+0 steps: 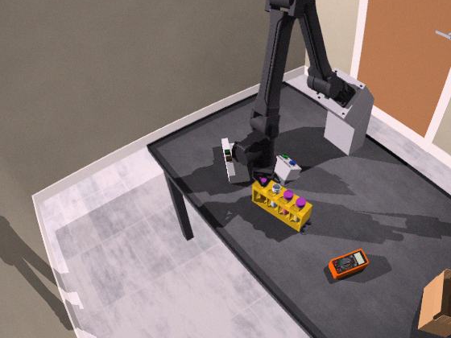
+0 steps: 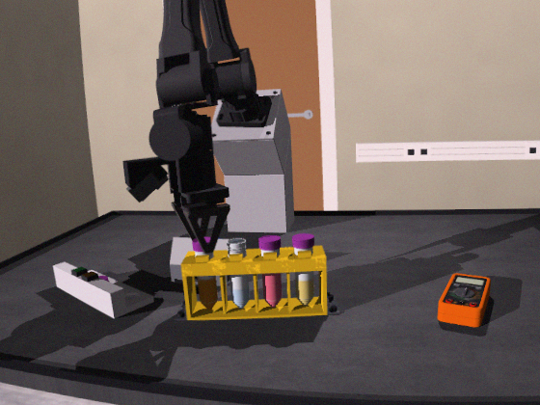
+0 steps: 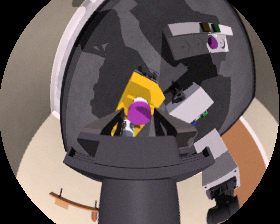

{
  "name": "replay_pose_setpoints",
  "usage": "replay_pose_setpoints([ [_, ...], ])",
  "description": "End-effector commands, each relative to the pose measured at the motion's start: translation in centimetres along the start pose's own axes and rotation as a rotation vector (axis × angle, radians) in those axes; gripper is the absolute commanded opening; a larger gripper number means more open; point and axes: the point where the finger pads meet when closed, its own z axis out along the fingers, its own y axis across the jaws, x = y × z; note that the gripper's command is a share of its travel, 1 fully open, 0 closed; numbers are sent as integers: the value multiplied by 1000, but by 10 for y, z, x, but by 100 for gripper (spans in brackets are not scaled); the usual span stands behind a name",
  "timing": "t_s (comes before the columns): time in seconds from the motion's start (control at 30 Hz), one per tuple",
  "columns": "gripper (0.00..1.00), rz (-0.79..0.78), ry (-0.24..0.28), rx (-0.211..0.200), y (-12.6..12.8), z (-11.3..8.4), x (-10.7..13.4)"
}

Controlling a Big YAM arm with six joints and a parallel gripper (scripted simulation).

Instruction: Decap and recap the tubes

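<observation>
Black gripper [image 1: 264, 182] [image 2: 207, 249] [image 3: 139, 110], partly open and gripping nothing, straddles tube 4's purple cap [image 1: 263, 180] [image 2: 200, 243] [image 3: 139, 113] at one end of the yellow decapping station [image 1: 307, 215] [image 2: 256, 266] [image 3: 145, 87]. Beside it stands uncapped tube 3 [image 1: 276, 188] [image 2: 236, 249] [image 3: 128, 128]. One loose cap [image 2: 103, 278] [image 3: 213, 42] sits in the tray [image 1: 231, 171] [image 2: 87, 289] [image 3: 179, 47], seemingly nest 3.

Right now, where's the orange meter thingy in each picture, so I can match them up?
Top: the orange meter is low on the right, left of the cardboard box.
Exterior: it's on the right side, to the right of the yellow rack.
Wrist: it's not in this picture.
Shared landmark: the yellow rack with the tubes is in all three.
</observation>
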Motion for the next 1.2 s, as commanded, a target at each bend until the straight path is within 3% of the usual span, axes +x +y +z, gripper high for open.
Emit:
replay_pose_setpoints([
  [0.0,49,229,-34,-24,9,-7,-13],
  [0.3,49,637,-30,-30,6,-8,-13],
  [1.17,49,632,-9,-9,3,-9,3],
])
